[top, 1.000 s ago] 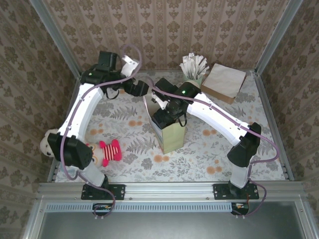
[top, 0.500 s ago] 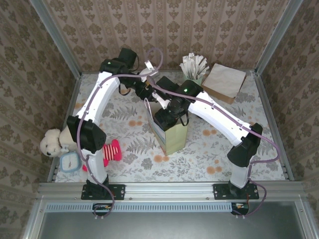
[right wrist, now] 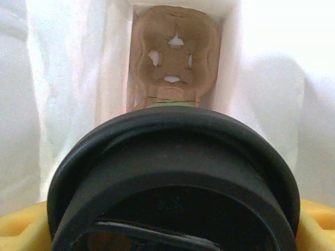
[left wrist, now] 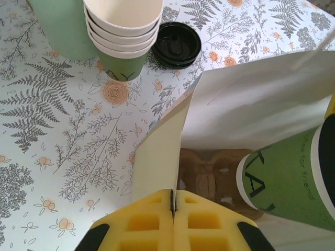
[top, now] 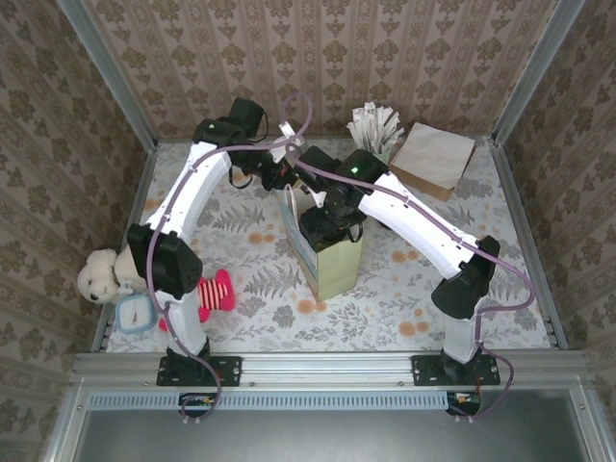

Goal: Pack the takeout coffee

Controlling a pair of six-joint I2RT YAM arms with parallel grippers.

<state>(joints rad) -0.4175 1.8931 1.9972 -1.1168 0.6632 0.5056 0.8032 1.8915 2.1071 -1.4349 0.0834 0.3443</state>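
Dark-green paper under a black lid, the takeout coffee (left wrist: 285,175) hangs tilted in the mouth of the gift bag (top: 339,271) at mid-table, with the right gripper (right wrist: 167,225) clamped on its sides. Below it, a brown cardboard cup carrier (right wrist: 175,52) lies on the bag's floor. The left gripper (left wrist: 172,201) pinches the bag's far-left rim, fingers pressed together. Farther off, stacked lidless cups (left wrist: 123,31) stand beside a loose black lid (left wrist: 176,44).
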